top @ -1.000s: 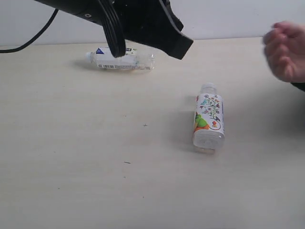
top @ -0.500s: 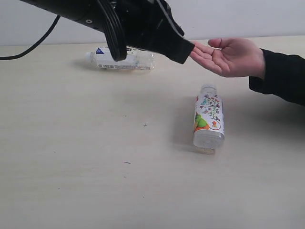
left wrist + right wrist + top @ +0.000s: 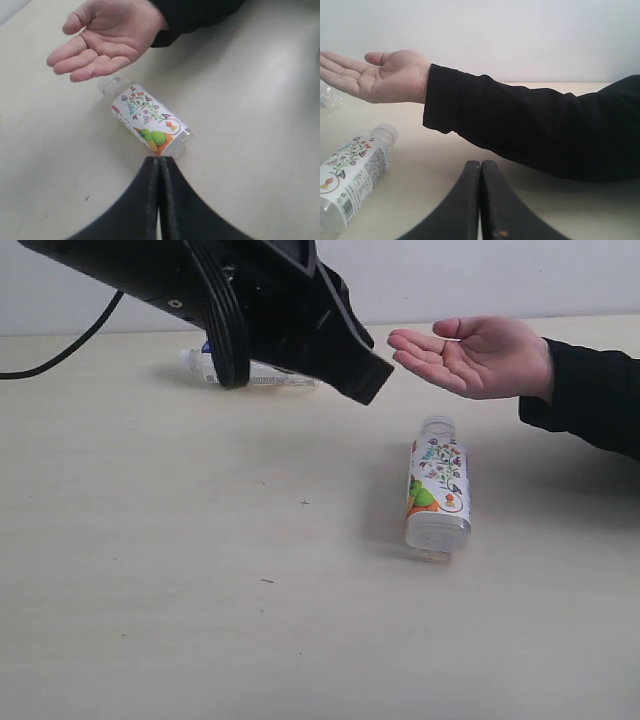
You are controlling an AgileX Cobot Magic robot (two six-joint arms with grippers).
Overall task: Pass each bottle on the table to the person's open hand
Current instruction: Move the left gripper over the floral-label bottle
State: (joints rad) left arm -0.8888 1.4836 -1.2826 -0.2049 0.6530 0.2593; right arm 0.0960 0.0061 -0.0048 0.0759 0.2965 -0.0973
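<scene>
A clear bottle with a floral label [image 3: 437, 487] [image 3: 149, 123] [image 3: 351, 172] lies on its side on the pale table [image 3: 150, 570], right of the middle. A second bottle, white-blue labelled [image 3: 262, 373], lies at the back, mostly hidden behind my left arm. The person's open hand [image 3: 470, 355] [image 3: 102, 37] [image 3: 380, 75] is held palm up above the table, a black sleeve behind it. My left gripper [image 3: 372, 380] [image 3: 160, 161] is shut and empty, hanging in the air left of the hand and above the floral bottle's base. My right gripper [image 3: 480, 165] is shut, empty, low near the sleeve.
A black cable [image 3: 70, 340] runs off to the left at the back. The person's black-sleeved forearm [image 3: 590, 405] [image 3: 535, 125] reaches in from the right above the table. A pale wall [image 3: 500, 275] stands behind the far edge.
The person's hand came in from the right and opened palm up. My left gripper, still shut, dropped a little lower and pulled slightly away from the hand.
</scene>
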